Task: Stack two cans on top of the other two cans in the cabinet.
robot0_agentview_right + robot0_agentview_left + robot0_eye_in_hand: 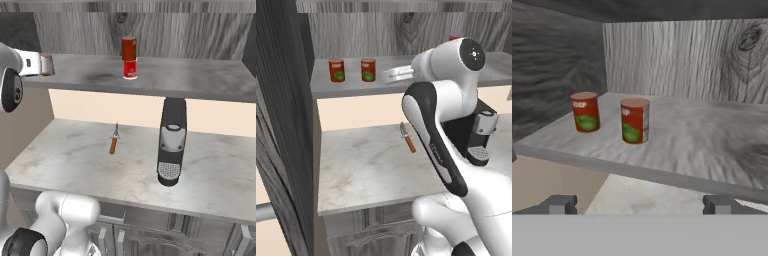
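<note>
We see a pale marble counter (pixel 371 170) running under a cream wall strip (pixel 100 105). On the counter, toward its right, stands a black coffee machine (pixel 171 142), and a knife (pixel 114 142) with an orange handle lies left of that machine. Grey panelled cupboard fronts (pixel 165 232) sit below the counter's edge.

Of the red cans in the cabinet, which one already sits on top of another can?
The plain darker red can, stacked on the white-banded can. The two green-label cans stand separately on the shelf board.
</note>
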